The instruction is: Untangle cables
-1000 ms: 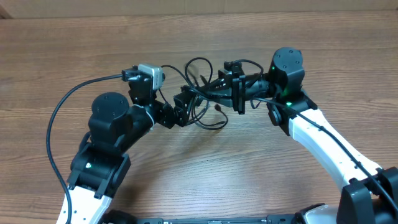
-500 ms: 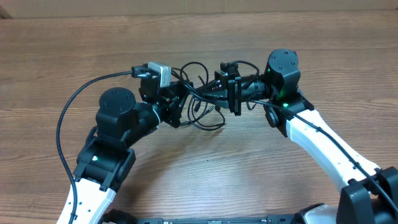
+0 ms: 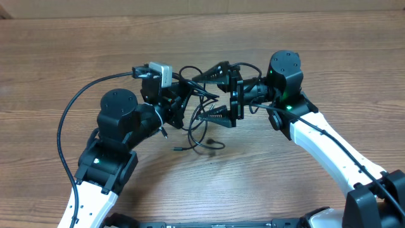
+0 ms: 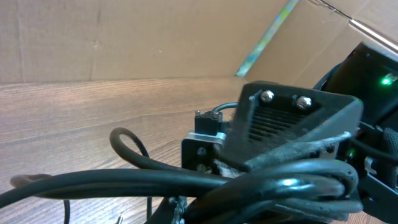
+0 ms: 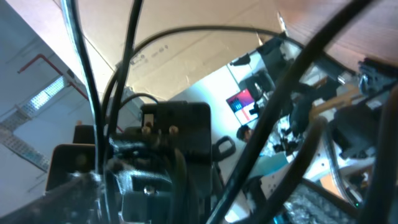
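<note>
1. Cables (image 3: 201,130) sit bunched in the air between your two hands, over the middle of the counter (image 3: 253,180). One loose loop sags from the bunch in the air above the wood, with a plug end (image 3: 176,149) hanging at its left.
2. Left hand (image 3: 179,104): jaws together, clamped on the cables at the left side of the bunch. In the left wrist view the strands (image 4: 186,180) run right across the lens, too close to see the pinch itself. I read the hold from overhead.
3. Right hand (image 3: 215,95): jaws wide apart, gripping nothing. A few strands cross the gap between them. One ribbed finger (image 4: 273,127) shows in the left wrist view, just behind the bundle.
4. Step in hand, my read: a regrasp. Left anchors the knot and right is free to pick a strand. Nothing is separated yet; the tangle reads as one clump.
5. Next move: pick one strand you can trace to a free end. The sagging loop toward the plug end is the obvious candidate. Close the right hand on that strand only, then draw it away from the left hand.
6. Watch out: the right wrist view is all crossing strands, and you can't tell which is which there. Aim from overhead. Closing where the right jaws stand now would likely catch several strands and tighten the knot.
</note>
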